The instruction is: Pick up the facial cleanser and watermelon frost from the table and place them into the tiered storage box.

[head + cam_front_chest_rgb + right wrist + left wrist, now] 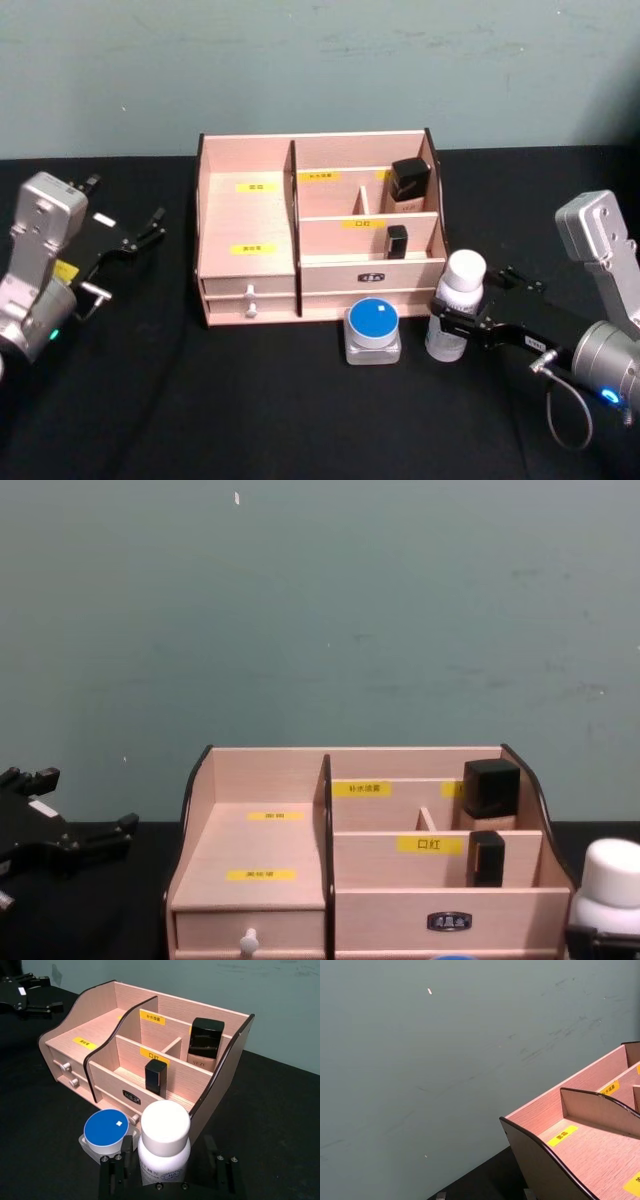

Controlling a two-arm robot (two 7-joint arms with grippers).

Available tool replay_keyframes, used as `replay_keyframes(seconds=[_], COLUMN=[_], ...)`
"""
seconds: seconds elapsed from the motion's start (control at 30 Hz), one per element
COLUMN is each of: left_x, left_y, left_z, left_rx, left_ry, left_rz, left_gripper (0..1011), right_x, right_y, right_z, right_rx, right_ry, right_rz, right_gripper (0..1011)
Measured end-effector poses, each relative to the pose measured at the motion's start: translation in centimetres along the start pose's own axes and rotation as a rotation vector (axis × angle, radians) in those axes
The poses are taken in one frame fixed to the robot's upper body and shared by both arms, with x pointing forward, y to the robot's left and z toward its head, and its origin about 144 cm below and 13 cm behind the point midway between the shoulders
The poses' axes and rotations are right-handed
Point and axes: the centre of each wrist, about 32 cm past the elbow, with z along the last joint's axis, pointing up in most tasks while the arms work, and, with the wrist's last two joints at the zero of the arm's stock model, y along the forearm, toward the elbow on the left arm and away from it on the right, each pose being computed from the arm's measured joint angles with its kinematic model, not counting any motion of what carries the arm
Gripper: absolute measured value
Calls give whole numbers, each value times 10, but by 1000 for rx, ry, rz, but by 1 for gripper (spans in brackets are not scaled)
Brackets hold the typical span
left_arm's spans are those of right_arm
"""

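Looks like a robot test lab: a plain black-topped table standing before a bare, scuffed grey-green wall.

Upright facial cleanser beside watermelon frost, both before tiered storage box.

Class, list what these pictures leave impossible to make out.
Watermelon frost: chest view's bottom edge cuts off nearly all.
Facial cleanser: print too small in head view; right gripper around it hides its base in right wrist view.
Tiered storage box: drawer fronts hide any contents.
Left gripper, parked left of box: chest view's left edge cuts its arm.
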Motion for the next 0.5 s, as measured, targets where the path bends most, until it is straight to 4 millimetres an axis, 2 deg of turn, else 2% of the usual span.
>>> replay_keyframes(seconds=[0.13, 0.17, 0.2, 0.27, 0.33, 0.5], left_x=[0, 0, 0, 0, 0, 0], left_y=[0, 0, 0, 0, 0, 0], left_z=[0, 0, 0, 0, 0, 0], left_rx=[0, 0, 0, 0, 0, 0], left_ry=[0, 0, 0, 0, 0, 0], left_rz=[0, 0, 0, 0, 0, 0], left_gripper=[1001, 1001, 1001, 1001, 1001, 1001], right_x=[0, 0, 0, 0, 0, 0], right_y=[0, 0, 0, 0, 0, -1], right_z=[0, 0, 0, 0, 0, 0], right_rx=[1, 1, 1, 1, 1, 1], right_ry=[1, 1, 1, 1, 1, 1], right_rz=[0, 0, 0, 0, 0, 0], right_gripper=[791, 791, 735, 703, 621, 591])
